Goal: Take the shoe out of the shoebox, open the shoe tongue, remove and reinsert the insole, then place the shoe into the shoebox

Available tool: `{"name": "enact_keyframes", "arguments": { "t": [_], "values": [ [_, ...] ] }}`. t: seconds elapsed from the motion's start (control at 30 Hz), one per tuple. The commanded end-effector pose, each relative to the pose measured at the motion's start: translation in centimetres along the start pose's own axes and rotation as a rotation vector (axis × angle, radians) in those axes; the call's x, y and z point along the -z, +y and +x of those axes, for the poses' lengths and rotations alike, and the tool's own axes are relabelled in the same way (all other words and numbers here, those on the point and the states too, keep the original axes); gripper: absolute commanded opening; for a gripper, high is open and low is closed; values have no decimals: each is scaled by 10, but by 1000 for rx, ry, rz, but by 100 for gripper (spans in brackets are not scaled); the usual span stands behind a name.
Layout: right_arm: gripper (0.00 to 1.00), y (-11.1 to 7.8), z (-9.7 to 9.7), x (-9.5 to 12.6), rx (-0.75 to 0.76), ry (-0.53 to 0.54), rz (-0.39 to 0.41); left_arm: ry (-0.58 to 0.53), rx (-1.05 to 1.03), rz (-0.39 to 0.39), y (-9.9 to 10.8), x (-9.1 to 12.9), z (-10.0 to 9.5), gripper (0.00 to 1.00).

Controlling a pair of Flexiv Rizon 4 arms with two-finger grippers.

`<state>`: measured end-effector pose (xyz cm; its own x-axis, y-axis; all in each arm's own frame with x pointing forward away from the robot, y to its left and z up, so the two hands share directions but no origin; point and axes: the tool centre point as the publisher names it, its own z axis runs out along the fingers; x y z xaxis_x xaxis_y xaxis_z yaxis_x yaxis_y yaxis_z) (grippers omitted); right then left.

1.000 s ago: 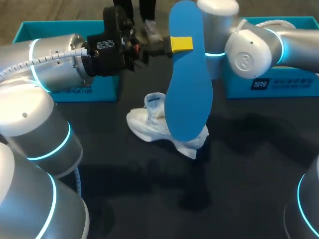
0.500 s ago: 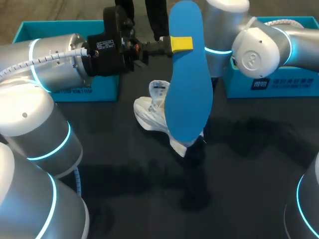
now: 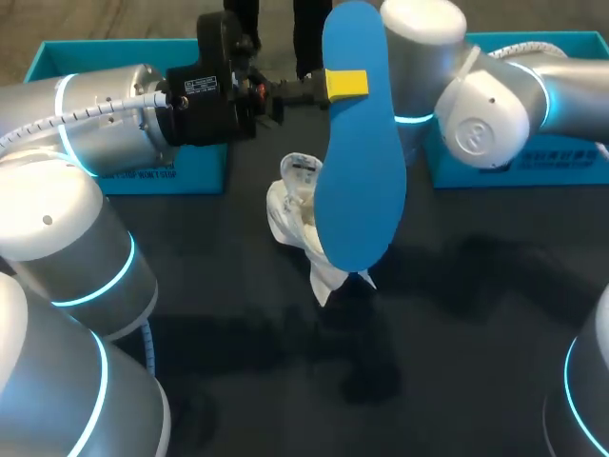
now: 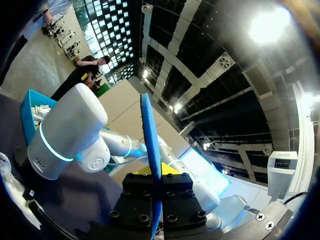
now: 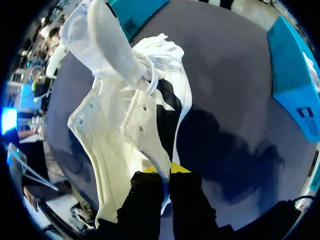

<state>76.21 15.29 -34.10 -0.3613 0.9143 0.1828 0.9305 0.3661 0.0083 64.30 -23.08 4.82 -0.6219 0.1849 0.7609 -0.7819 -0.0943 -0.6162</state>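
Insole [image 3: 357, 162], thin, light and probably floppy, stands clamped edge-on in the left claw [image 4: 156, 175]. Soft white shoe [image 5: 125, 110] hangs ahead of the right claw [image 5: 165, 172], which pinches its upper's edge. It will likely sag, so a hold nearer the heel seems firmer.

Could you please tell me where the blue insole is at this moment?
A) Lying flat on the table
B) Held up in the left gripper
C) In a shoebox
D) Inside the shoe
B: the left gripper is shut on the blue insole and holds it upright in the air, outside the white shoe, which the right gripper grips.
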Motion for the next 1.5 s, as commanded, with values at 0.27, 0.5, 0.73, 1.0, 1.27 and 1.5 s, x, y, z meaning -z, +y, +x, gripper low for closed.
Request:
{"name": "enact_keyframes", "arguments": {
  "t": [0.27, 0.5, 0.73, 1.0, 1.27, 1.5],
  "values": [
    [0, -25, 4, 1, -132, -6, -98, 0, -1, 3, 1, 0, 0, 0],
    [0, -26, -1, 1, -155, 1, -103, 0, -1, 3, 1, 0, 0, 0],
    [0, -24, -5, -4, -174, 16, -65, 0, -1, 3, 1, 0, 0, 0],
    [0, -29, -8, -11, -235, 9, -57, 0, -1, 3, 1, 0, 0, 0],
    [0, -32, -11, -21, -273, 3, -74, 0, -1, 3, 1, 0, 0, 0],
    [0, -31, -12, -27, -276, 9, -75, 0, -1, 3, 1, 0, 0, 0]
  ]
}}
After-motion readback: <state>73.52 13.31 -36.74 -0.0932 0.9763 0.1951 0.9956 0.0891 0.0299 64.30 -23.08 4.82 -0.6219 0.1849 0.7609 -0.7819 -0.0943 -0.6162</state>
